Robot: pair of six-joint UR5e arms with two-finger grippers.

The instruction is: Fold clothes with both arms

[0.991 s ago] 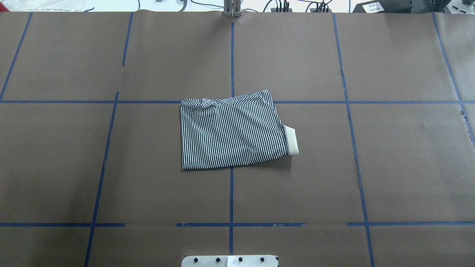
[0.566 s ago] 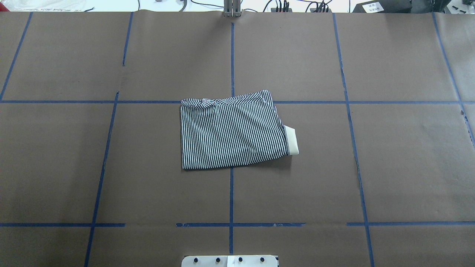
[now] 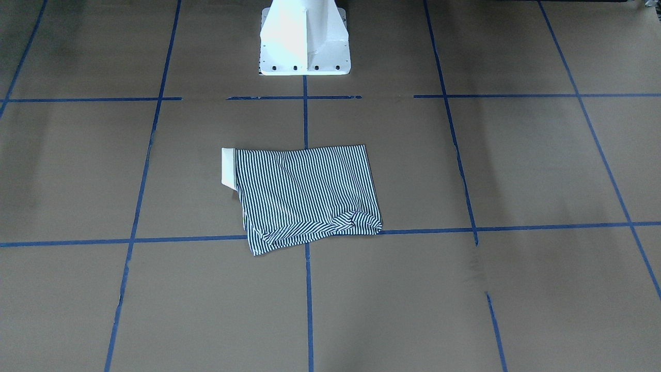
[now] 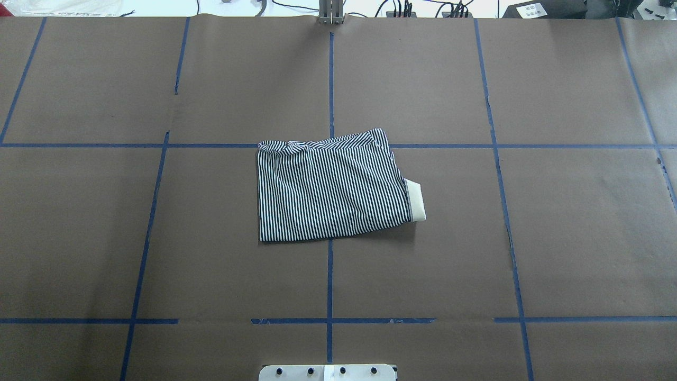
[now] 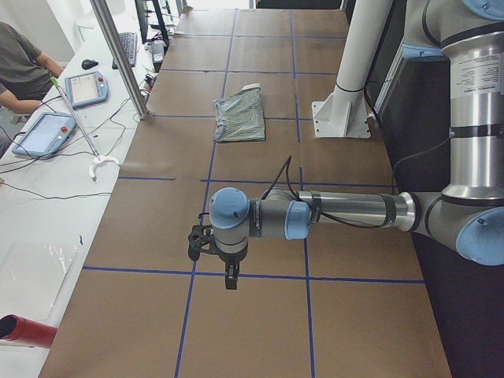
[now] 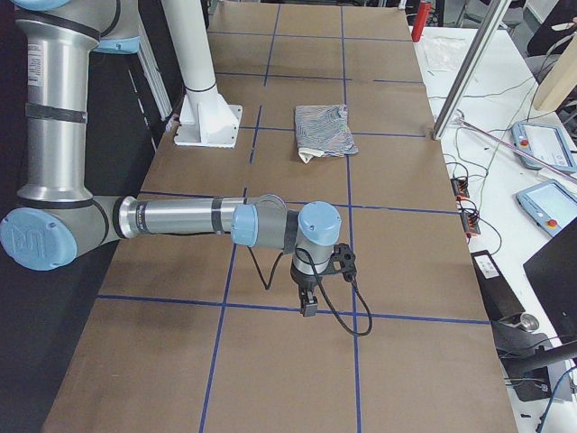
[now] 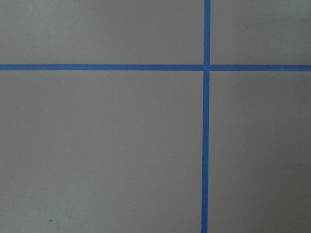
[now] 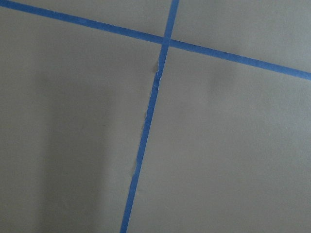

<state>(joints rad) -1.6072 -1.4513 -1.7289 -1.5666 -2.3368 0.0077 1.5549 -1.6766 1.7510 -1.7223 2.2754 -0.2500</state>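
Note:
The striped polo shirt (image 4: 330, 188) lies folded into a rough rectangle in the middle of the table, with its cream collar (image 4: 416, 200) sticking out on the right side. It also shows in the front-facing view (image 3: 307, 196), the left view (image 5: 240, 118) and the right view (image 6: 323, 131). Neither arm touches it. My left gripper (image 5: 228, 277) hangs over bare table far from the shirt, near the table's left end. My right gripper (image 6: 308, 302) hangs likewise near the right end. I cannot tell whether either is open or shut. Both wrist views show only paper and tape.
Brown paper with a blue tape grid (image 4: 330, 79) covers the table. The white pedestal base (image 3: 303, 36) stands at the robot's edge. A metal post (image 5: 118, 55), tablets (image 5: 85, 88) and a seated person (image 5: 20, 59) are beyond the far edge.

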